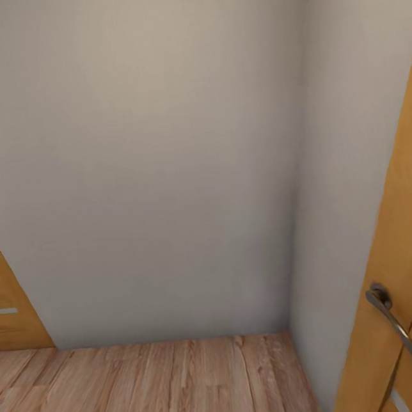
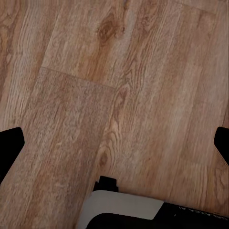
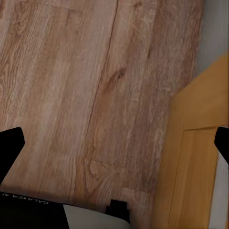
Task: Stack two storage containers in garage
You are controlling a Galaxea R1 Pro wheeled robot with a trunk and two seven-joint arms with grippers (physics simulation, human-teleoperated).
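Head view: white wall corner (image 1: 163, 172) ahead, light wood plank floor (image 1: 145, 394) below; orange wooden door (image 1: 406, 259) with metal lever handle (image 1: 394, 321) at right, another wooden door (image 1: 2, 302) at left edge.

Left wrist view: left gripper (image 2: 114, 143) over plank floor (image 2: 119, 86), dark fingers (image 2: 10, 145) spread wide, gripping nothing.

Right wrist view: right gripper (image 3: 114, 145) likewise splayed and empty-handed, planks (image 3: 81, 81) beneath, door (image 3: 195, 157) just beside.

Storage containers nowhere among these surroundings.

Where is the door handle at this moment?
In the head view, the metal door handle sits at the lower right, on the wooden door beside the white wall corner, above the wood plank floor.
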